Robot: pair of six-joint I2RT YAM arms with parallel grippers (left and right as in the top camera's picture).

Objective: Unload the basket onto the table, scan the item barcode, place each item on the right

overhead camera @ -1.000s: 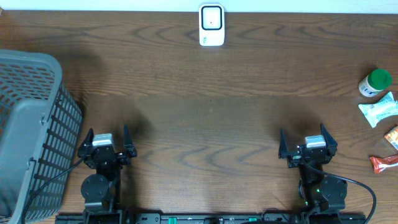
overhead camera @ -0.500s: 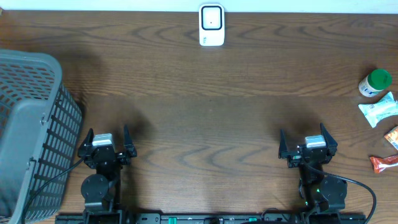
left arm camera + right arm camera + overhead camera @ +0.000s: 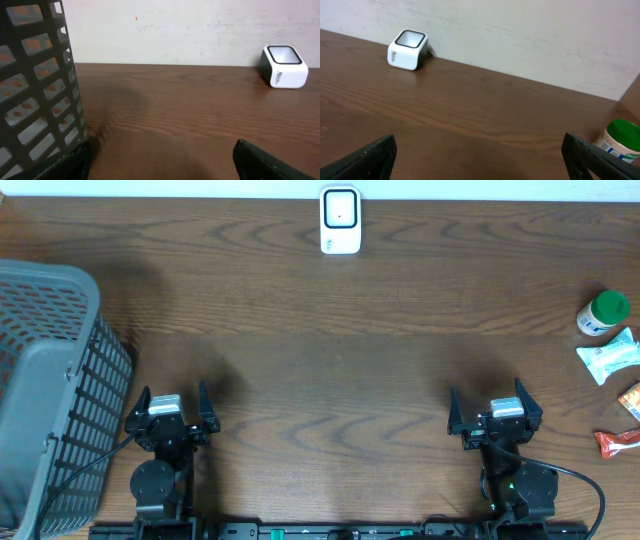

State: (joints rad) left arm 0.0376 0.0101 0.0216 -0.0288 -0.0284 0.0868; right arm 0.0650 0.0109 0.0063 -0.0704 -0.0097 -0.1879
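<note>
Brown wooden counter [image 3: 330,350]. White barcode scanner [image 3: 340,220] stands at the middle of the far edge. 4 items lie along the right edge. A green-capped white bottle [image 3: 604,312] is farthest back, with a white packet [image 3: 610,358] just in front of it. Next comes an orange packet [image 3: 632,400], cut off by the frame, then a red packet [image 3: 617,442] closest to the near edge. Grey slatted basket [image 3: 50,380] fills the left edge. Left gripper [image 3: 171,402] sits by the near edge just beside the basket, jaws apart, empty. Right gripper [image 3: 491,408] sits by the near edge on the right half, jaws wide apart, empty, well apart from the 4 items.
</note>
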